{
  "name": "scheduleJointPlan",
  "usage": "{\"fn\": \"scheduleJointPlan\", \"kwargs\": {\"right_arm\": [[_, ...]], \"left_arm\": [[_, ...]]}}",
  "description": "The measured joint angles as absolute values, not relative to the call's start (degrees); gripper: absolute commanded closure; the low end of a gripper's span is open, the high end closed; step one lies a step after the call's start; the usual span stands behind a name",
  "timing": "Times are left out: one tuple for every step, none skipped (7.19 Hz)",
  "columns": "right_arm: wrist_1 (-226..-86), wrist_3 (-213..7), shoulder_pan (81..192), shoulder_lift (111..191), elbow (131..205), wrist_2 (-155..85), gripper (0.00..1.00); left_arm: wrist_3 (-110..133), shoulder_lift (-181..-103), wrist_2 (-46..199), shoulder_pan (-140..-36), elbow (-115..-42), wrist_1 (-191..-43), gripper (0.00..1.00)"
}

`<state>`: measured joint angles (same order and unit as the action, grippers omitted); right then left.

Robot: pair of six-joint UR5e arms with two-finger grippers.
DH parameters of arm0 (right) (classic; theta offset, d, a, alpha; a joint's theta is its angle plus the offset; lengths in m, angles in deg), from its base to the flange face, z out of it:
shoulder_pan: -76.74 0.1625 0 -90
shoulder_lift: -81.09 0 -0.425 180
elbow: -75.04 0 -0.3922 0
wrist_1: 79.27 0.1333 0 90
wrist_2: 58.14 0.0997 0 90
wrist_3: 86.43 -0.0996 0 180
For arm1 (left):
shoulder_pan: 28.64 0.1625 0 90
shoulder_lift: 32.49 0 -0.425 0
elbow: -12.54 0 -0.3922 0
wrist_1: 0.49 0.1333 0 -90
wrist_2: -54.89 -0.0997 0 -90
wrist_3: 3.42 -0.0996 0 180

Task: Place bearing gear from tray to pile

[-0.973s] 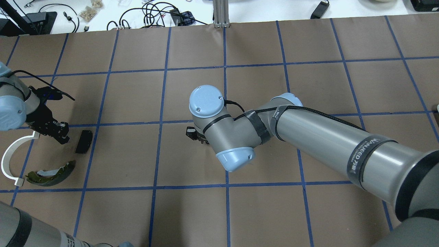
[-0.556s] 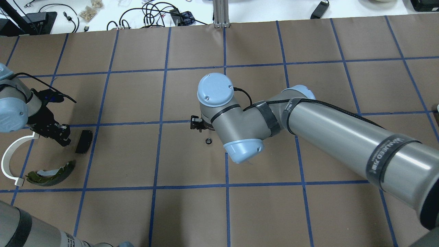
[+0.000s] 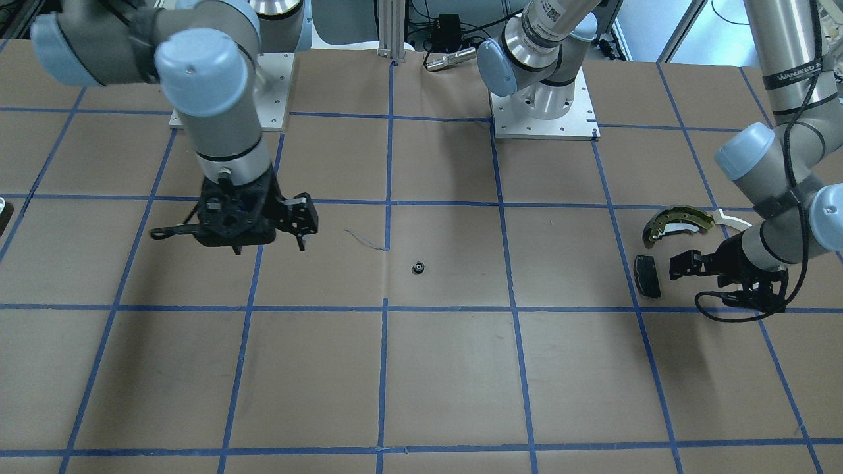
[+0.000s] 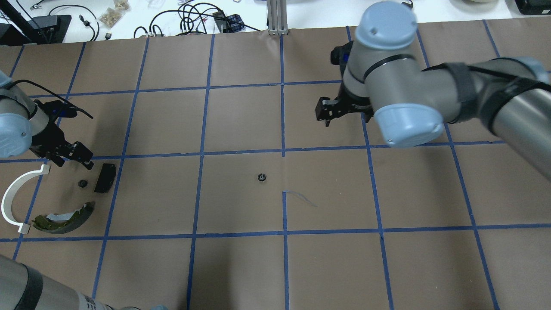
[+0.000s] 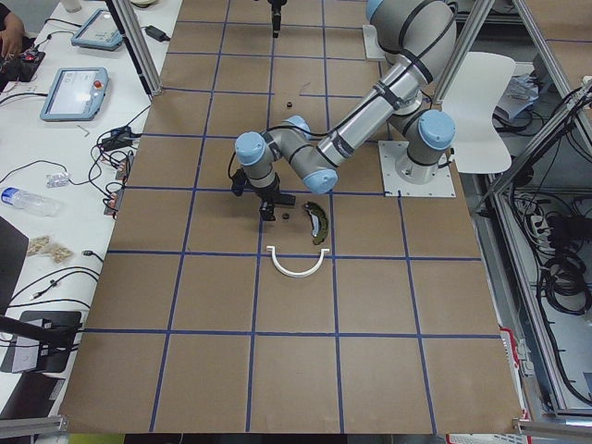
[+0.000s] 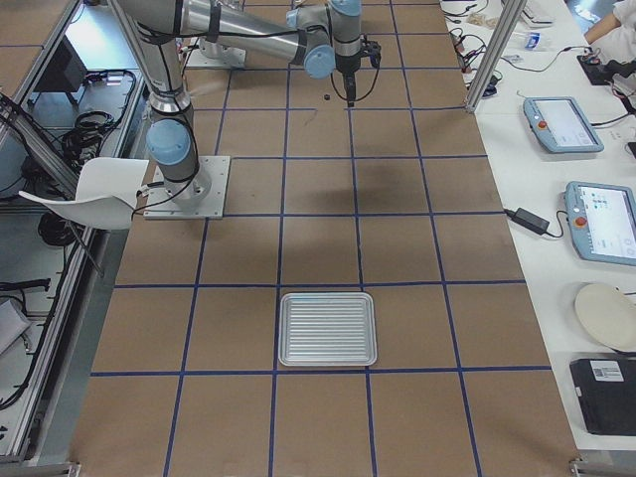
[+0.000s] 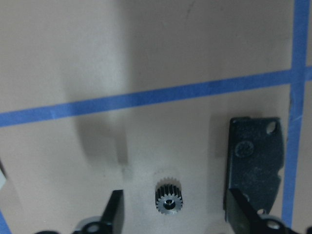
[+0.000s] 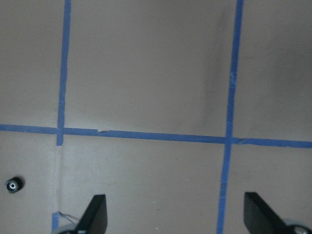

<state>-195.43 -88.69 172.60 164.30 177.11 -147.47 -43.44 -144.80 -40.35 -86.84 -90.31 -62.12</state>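
Overhead exterior, from the left: left gripper (image 4: 72,156) jaws spread over a bearing gear (image 4: 82,183) in the pile (image 4: 64,217), beside black pad (image 4: 105,178). Mid-table, second gear (image 4: 261,177), well apart: apt to roll or slip if pinched off-centre. Rightmost, right gripper (image 4: 340,113) spread, empty.

Brown table (image 4: 241,120), 2 gears (image 4: 261,177) (image 4: 82,184), brake shoe (image 4: 64,218), white arc (image 4: 4,202), black pad (image 4: 105,177), tray (image 6: 328,329)

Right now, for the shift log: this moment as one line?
left gripper: jaws open above gear beside black pad | right gripper: jaws open, empty, raised | second gear: mid-table, alone
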Motion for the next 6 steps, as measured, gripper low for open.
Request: {"fn": "scheduleJointPlan", "kwargs": {"right_arm": [[-192.73,-86.72,170.25,166.34,175.04,-147.19,0.0],[-189.25,-85.97,169.25,167.42,173.11,-147.06,0.0],[-184.76,-85.74,168.68,168.22,171.74,-147.21,0.0],[-181.54,-85.69,168.16,168.96,170.35,-147.46,0.0],[-180.03,-85.69,167.88,169.39,168.24,-147.55,0.0],[-178.37,-85.68,167.74,169.5,165.84,-147.63,0.0]], "left_arm": [[-40.11,-144.54,-39.94,-90.31,-87.31,-63.71,0.0],[-34.5,-144.02,-39.54,-95.35,-84.43,-66.16,0.0],[-28.29,-143.65,-38.53,-100.53,-82.56,-67.7,0.0],[-21.51,-143.37,-36.16,-105.74,-81.76,-68.33,0.0],[-15.07,-143.47,-34.01,-110.73,-81.7,-68.38,0.0],[-10.22,-144.04,-33.08,-116.0,-81.85,-67.81,0.0]]}}
